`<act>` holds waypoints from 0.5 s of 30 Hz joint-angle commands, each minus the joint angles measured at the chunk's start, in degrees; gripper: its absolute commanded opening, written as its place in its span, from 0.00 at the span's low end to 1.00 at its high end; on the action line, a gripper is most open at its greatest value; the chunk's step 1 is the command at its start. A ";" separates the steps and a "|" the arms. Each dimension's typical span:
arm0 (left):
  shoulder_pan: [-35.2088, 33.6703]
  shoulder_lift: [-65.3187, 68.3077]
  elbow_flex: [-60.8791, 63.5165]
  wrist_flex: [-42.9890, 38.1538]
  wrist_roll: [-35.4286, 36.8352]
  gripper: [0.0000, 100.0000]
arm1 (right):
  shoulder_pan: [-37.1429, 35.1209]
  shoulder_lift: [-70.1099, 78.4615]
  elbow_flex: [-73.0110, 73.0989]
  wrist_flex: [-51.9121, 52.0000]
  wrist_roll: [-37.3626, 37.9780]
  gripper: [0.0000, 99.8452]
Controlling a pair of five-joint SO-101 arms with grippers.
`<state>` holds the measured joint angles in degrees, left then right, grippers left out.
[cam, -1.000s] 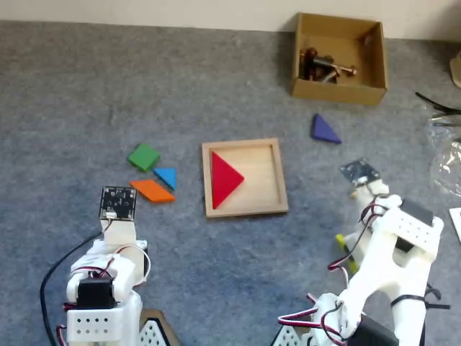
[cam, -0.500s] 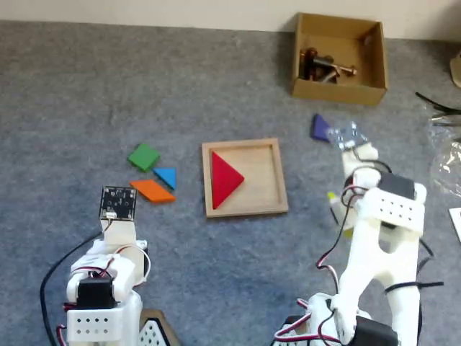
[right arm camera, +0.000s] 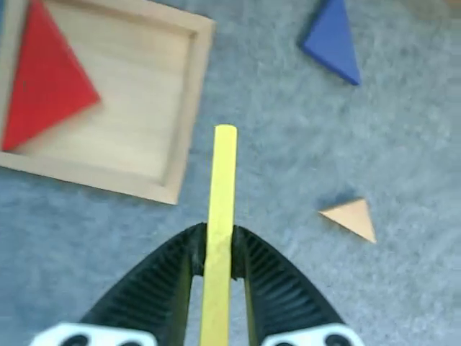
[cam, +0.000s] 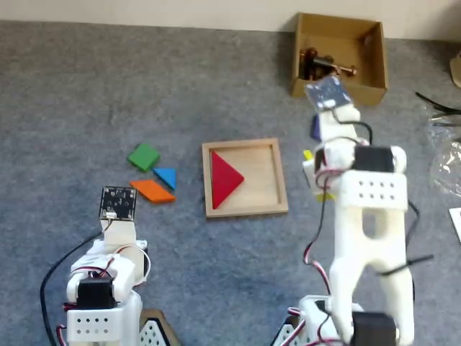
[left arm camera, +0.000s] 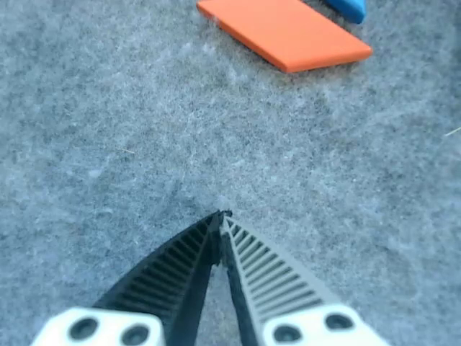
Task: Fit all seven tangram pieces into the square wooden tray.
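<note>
1. Your right gripper (right arm camera: pixel 218 241) has swung forward and now hangs just beside the wooden tray (right arm camera: pixel 186 108), pinching the yellow piece (right arm camera: pixel 222 180) on edge.
2. The tray holds only the red triangle (right arm camera: pixel 43 79), so I judge placing comes next.
3. Your left gripper (left arm camera: pixel 222 220) stays pressed together, empty.

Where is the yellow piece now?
In the right wrist view, the yellow piece is gripped in the right claw, just outside the wooden tray, near the dark blue triangle.
</note>
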<state>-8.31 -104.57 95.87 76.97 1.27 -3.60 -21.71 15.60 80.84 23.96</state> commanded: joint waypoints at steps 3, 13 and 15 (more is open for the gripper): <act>-0.66 -0.31 1.27 0.44 -0.35 0.01 | -2.42 11.91 -18.42 7.16 -2.64 0.01; -0.66 -0.31 1.27 0.44 -0.35 0.01 | -7.16 31.16 -41.71 15.25 -4.92 0.01; -0.66 -0.31 1.27 0.44 -0.35 0.01 | -8.13 35.03 -44.70 16.04 -4.92 0.01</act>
<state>-8.31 -104.57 95.87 76.97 1.27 -9.93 10.99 -22.02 95.25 19.74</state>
